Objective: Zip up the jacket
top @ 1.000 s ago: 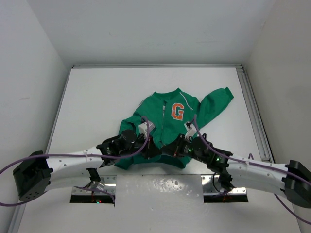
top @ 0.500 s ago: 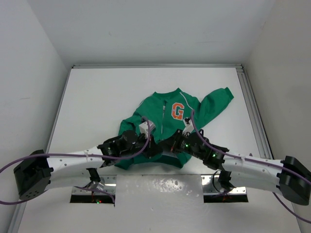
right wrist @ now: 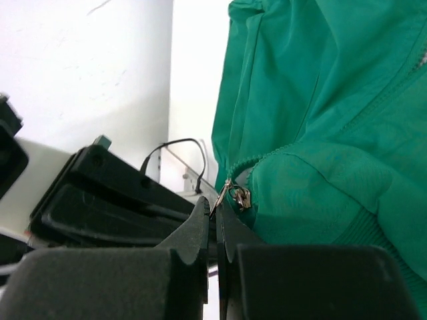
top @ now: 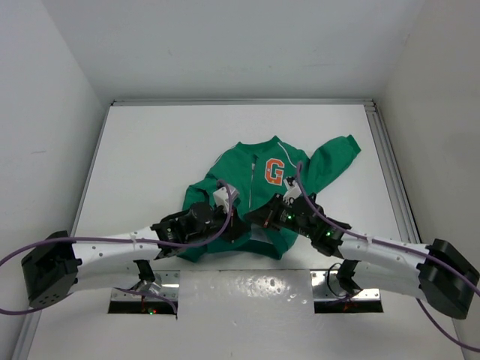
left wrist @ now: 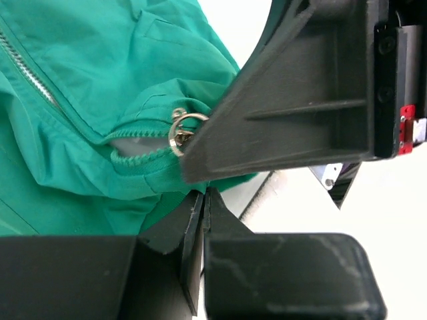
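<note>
Starts zipping near the table's (top: pixel 150 150) near edge: pinches the zipper pull (right wrist: pixel 230 195) with right gripper (right wrist: pixel 215 203), clamps jacket (left wrist: pixel 100 60) hem with left gripper (left wrist: pixel 203 197); next, draw pull collarward.

The top external camera is mounted above and behind the arm bases. It faces down and forward over the table (top: pixel 150 150), from far enough to frame the whole jacket (top: pixel 259 187).

The left wrist camera sits behind the left gripper (left wrist: pixel 203 197). It faces along the fingers, very close to the jacket's near hem.

The right wrist camera sits behind the right gripper (right wrist: pixel 215 207), equally close, and faces the same hem from the opposite side.

Both wrist views share the zipper slider (left wrist: pixel 180 130). Each also includes the opposite gripper's dark body. The top external view covers this zone from afar.
</note>
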